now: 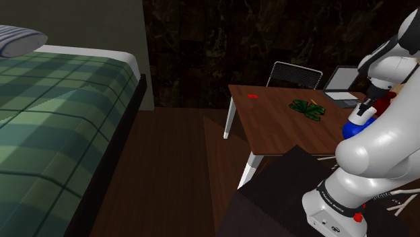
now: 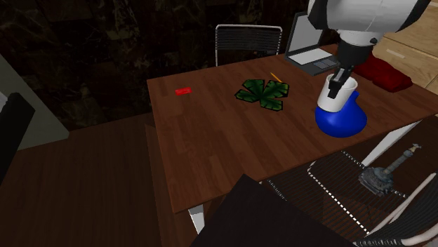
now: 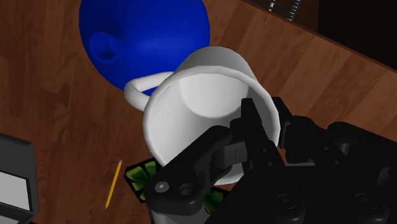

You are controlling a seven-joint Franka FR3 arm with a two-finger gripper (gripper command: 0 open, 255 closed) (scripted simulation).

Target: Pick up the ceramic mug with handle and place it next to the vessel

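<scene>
Your jaws pinch the white handled mug point(image 2: 347, 95) over the round blue vessel point(image 2: 340, 123), at the second exterior view's right.

Glossy blue vessel point(image 3: 146, 38), smooth white mug point(image 3: 203, 95), wooden table point(image 2: 210, 133)

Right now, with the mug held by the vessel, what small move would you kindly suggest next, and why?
Probably lower it slowly. The gripper clasps the mug by its rim, above the table. In the wrist view it hangs close beside the vessel, handle towards it, so the spot looks about right.
</scene>
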